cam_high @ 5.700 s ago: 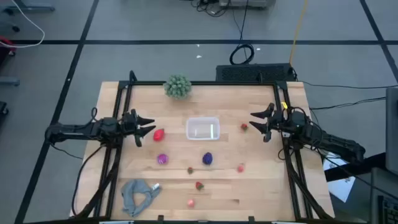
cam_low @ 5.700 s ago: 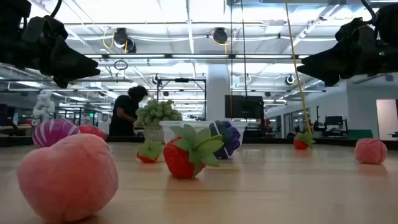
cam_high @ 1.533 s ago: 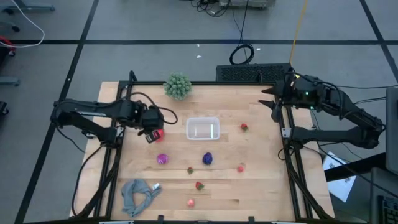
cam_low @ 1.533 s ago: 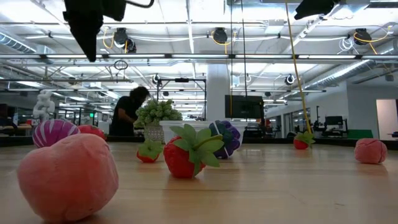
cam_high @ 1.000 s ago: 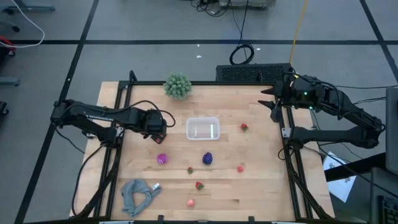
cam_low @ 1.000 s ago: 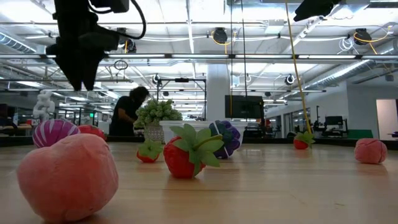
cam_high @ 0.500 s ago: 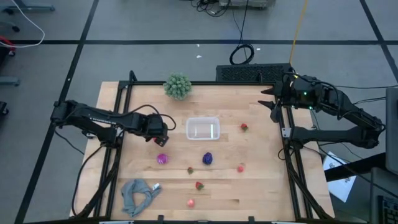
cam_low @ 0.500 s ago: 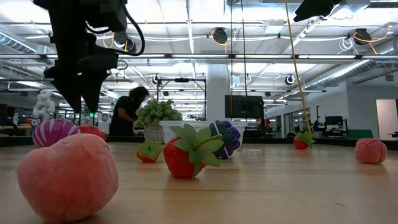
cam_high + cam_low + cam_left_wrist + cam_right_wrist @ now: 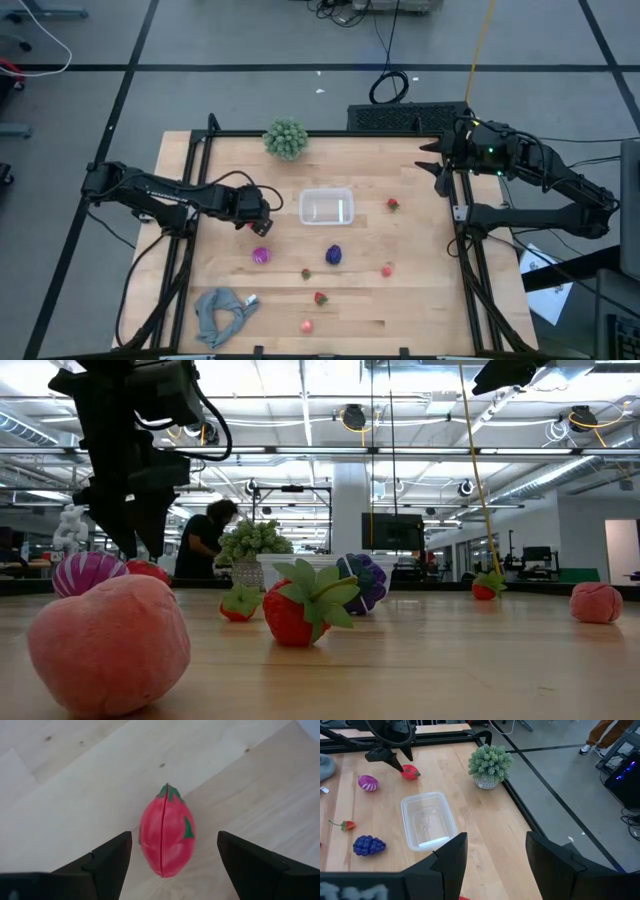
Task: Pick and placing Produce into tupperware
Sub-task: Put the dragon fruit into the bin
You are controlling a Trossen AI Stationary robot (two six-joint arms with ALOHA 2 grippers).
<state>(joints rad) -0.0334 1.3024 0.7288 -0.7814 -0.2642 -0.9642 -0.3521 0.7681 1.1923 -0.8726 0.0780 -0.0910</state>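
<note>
A red oval produce piece with green leaves lies on its side on the wooden table. My left gripper points down over it, open, one finger on either side, with a gap to each. In the low view this gripper hangs just above the red piece. The clear tupperware stands mid-table, to the right of the left gripper. My right gripper waits open and raised at the table's far right corner.
Other produce lies toward the near side: a magenta piece, a dark purple one, a strawberry, a pink one and small red ones. There is a grey cloth near left and a green bushy ball at the far edge.
My left gripper has come down over the red produce piece and shifted slightly toward the near edge, its fingers standing wider apart than a second ago. The red piece has stayed in place on the table.
</note>
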